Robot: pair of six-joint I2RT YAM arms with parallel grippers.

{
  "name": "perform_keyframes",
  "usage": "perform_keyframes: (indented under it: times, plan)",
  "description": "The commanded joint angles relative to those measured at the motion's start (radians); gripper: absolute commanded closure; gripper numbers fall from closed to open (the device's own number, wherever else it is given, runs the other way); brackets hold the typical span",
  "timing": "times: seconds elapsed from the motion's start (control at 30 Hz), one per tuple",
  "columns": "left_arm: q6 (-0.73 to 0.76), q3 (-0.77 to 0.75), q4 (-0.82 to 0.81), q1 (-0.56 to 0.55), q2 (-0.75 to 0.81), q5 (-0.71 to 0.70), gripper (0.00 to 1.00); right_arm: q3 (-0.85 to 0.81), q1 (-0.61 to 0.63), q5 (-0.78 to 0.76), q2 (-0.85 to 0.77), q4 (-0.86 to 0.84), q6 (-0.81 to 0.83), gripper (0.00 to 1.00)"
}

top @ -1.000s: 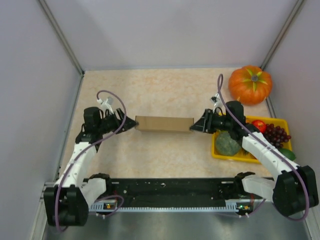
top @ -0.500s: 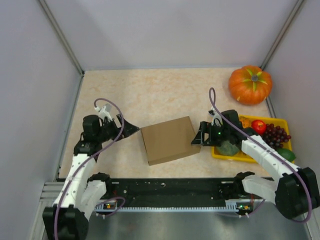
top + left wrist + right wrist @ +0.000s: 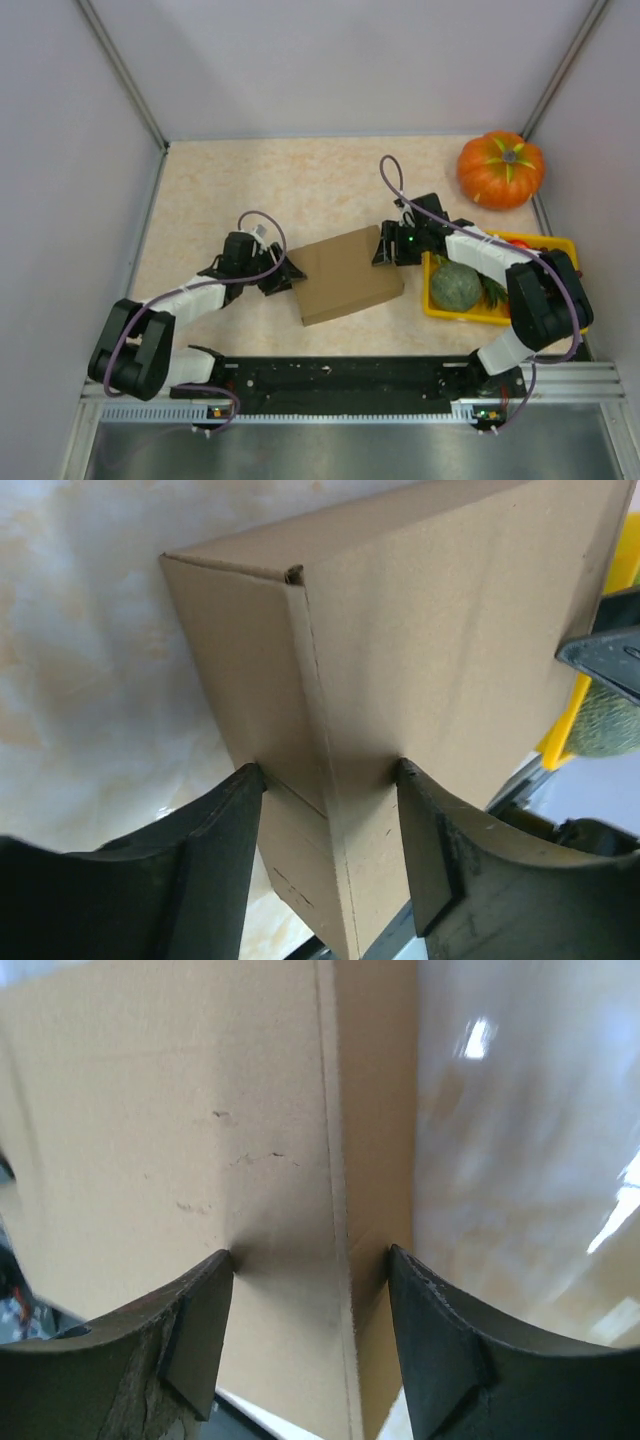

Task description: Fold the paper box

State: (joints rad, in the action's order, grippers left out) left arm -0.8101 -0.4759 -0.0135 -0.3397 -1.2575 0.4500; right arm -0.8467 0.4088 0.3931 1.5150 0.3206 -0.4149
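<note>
The paper box (image 3: 345, 272) is a closed, flat brown cardboard box lying skewed on the table between the two arms. My left gripper (image 3: 285, 278) is at its left edge. In the left wrist view that gripper (image 3: 328, 768) straddles a folded edge of the box (image 3: 430, 610), one fingertip pressed on each face. My right gripper (image 3: 385, 248) is at the box's far right corner. In the right wrist view it (image 3: 310, 1252) straddles a box (image 3: 150, 1110) edge the same way, with both tips touching the cardboard.
An orange pumpkin (image 3: 501, 169) sits at the back right. A yellow tray (image 3: 560, 240) with a green squash (image 3: 456, 286) lies just right of the box, under the right arm. White walls close in the table, and a black rail (image 3: 340, 375) runs along its near edge.
A second ago the box stood on edge between the grippers. It dropped flat as both opened. Both grippers have since moved in on its edges and closed on them.
</note>
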Motion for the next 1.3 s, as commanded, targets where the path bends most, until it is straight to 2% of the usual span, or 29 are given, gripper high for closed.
perform_keyframes:
  times: [0.0, 0.1, 0.2, 0.23, 0.3, 0.33, 0.37, 0.4, 0.43, 0.47, 0.53, 0.63, 0.67, 0.7, 0.73, 0.77, 0.8, 0.87, 0.9, 1.0, 1.1, 1.13, 1.27]
  plan:
    - [-0.112, 0.019, -0.258, -0.021, -0.104, -0.004, 0.5, -0.135, 0.028, -0.017, 0.108, -0.146, -0.002, 0.41]
    - [-0.144, 0.005, -0.335, -0.021, -0.148, -0.016, 0.57, -0.233, 0.03, 0.002, 0.203, -0.158, 0.01, 0.42]
    - [-0.129, -0.047, -0.243, 0.001, -0.119, -0.089, 0.58, -0.342, 0.038, 0.081, 0.322, -0.204, 0.008, 0.43]
    - [-0.118, -0.067, -0.223, 0.01, -0.103, -0.158, 0.51, -0.417, 0.045, 0.085, 0.355, -0.206, 0.011, 0.42]
    - [-0.095, -0.092, -0.157, 0.049, -0.08, -0.203, 0.41, -0.512, 0.062, 0.093, 0.428, -0.203, 0.021, 0.38]
    - [-0.056, -0.131, -0.114, 0.065, -0.073, -0.223, 0.37, -0.619, 0.073, 0.093, 0.5, -0.199, 0.016, 0.29]
    - [-0.031, -0.157, -0.058, 0.074, -0.057, -0.258, 0.3, -0.682, 0.073, 0.086, 0.543, -0.181, 0.007, 0.25]
    - [0.042, -0.177, 0.061, 0.073, 0.004, -0.305, 0.28, -0.754, 0.073, 0.057, 0.575, -0.052, 0.005, 0.19]
    - [0.076, -0.199, 0.105, 0.068, 0.05, -0.354, 0.27, -0.888, 0.067, 0.005, 0.608, 0.024, 0.014, 0.15]
    - [0.118, -0.199, 0.131, 0.061, 0.1, -0.426, 0.24, -0.929, 0.059, -0.108, 0.603, 0.081, 0.031, 0.12]
    - [0.253, -0.193, 0.162, 0.027, 0.234, -0.442, 0.2, -0.933, 0.036, -0.164, 0.509, 0.155, 0.057, 0.03]
    - [0.431, -0.286, 0.236, -0.076, 0.23, -0.402, 0.17, -0.844, -0.048, -0.243, 0.378, 0.251, 0.082, 0.01]
    - [0.465, -0.332, 0.278, -0.117, 0.195, -0.415, 0.16, -0.798, -0.115, -0.246, 0.258, 0.258, 0.083, 0.01]
    - [0.574, -0.381, 0.305, -0.204, 0.103, -0.401, 0.16, -0.748, -0.148, -0.232, 0.194, 0.259, 0.062, 0.01]
    - [0.632, -0.462, 0.317, -0.249, 0.051, -0.408, 0.16, -0.636, -0.19, -0.205, 0.13, 0.259, 0.05, 0.01]
    - [0.675, -0.511, 0.381, -0.29, -0.007, -0.431, 0.15, -0.582, -0.24, -0.173, -0.018, 0.255, 0.041, 0.01]
    - [0.76, -0.562, 0.417, -0.353, -0.123, -0.485, 0.15, -0.531, -0.246, -0.19, -0.085, 0.255, 0.044, 0.01]
    - [0.84, -0.677, 0.457, -0.396, -0.227, -0.539, 0.13, -0.405, -0.246, -0.229, -0.23, 0.261, 0.053, 0.01]
    - [0.9, -0.714, 0.471, -0.425, -0.314, -0.551, 0.13, -0.373, -0.249, -0.234, -0.357, 0.267, 0.036, 0.01]
    - [0.989, -0.826, 0.478, -0.481, -0.434, -0.582, 0.13, -0.289, -0.252, -0.178, -0.543, 0.27, -0.019, 0.01]
    - [1.014, -0.959, 0.513, -0.512, -0.566, -0.709, 0.12, -0.256, -0.251, -0.12, -0.63, 0.282, -0.033, 0.01]
    - [1.002, -0.981, 0.52, -0.518, -0.601, -0.805, 0.13, -0.255, -0.251, -0.123, -0.663, 0.288, -0.032, 0.02]
    - [0.959, -1.053, 0.543, -0.513, -0.735, -0.986, 0.18, -0.253, -0.251, -0.103, -0.677, 0.293, -0.018, 0.02]
